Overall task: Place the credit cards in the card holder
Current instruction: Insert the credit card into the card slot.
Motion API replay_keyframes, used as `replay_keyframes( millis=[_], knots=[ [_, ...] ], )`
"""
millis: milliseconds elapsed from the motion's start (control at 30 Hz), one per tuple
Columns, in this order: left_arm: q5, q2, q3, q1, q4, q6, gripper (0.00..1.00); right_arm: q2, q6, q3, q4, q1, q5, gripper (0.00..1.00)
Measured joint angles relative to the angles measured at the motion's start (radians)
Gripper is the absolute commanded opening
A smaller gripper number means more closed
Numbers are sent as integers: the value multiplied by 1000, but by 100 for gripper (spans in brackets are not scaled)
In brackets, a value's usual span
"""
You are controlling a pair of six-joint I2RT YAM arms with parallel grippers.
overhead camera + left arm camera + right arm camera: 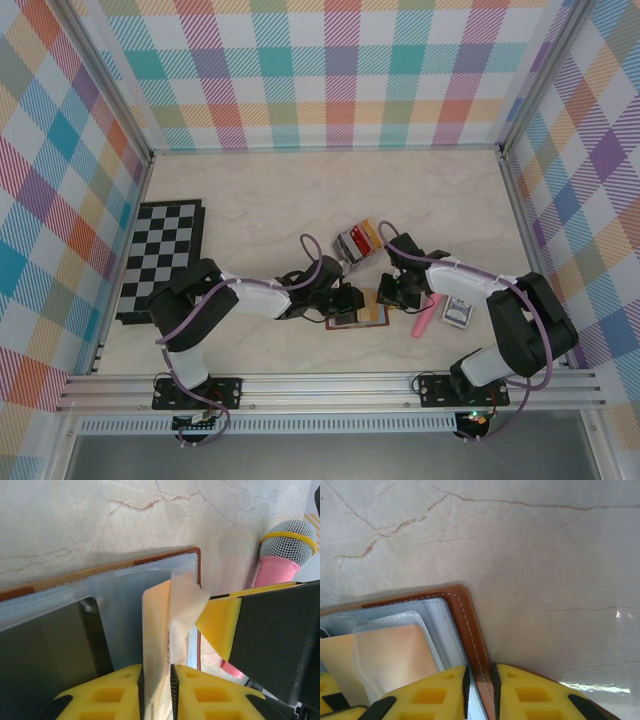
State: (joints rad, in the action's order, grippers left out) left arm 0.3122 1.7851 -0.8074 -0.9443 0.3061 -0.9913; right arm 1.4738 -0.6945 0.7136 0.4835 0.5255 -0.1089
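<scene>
The brown card holder [362, 318] lies open near the table's front middle, its pale blue sleeves [120, 595] facing up. A pale orange credit card [157, 625] stands on edge, its far end inside a clear sleeve. My left gripper [156, 670] straddles the card's near end, pads parted wider than the card is thick. My right gripper [480, 672] is part open over the holder's brown stitched edge [470, 620]. The same orange card [390, 655] shows through a sleeve. From above, the left gripper [348, 300] and right gripper [388, 296] meet over the holder.
A clear rack of upright cards [358, 240] stands just behind the holder. A pink microphone [424, 318] and a small white-and-blue box [457, 312] lie to the right. A chessboard [160, 255] lies at the far left. Plaid walls close in three sides.
</scene>
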Motion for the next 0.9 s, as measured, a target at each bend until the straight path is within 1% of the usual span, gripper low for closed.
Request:
replay_keyframes(
  millis=[167,367,900],
  knots=[
    [-20,-23,-15,-3,-96,41,22,0,0,0,-5,1,0,21],
    [-26,-24,-18,-3,-122,58,11,0,0,0,-9,2,-1,21],
    [-16,21,-47,-21,-94,55,12,3,0,-1,-19,2,-8,22]
  ],
)
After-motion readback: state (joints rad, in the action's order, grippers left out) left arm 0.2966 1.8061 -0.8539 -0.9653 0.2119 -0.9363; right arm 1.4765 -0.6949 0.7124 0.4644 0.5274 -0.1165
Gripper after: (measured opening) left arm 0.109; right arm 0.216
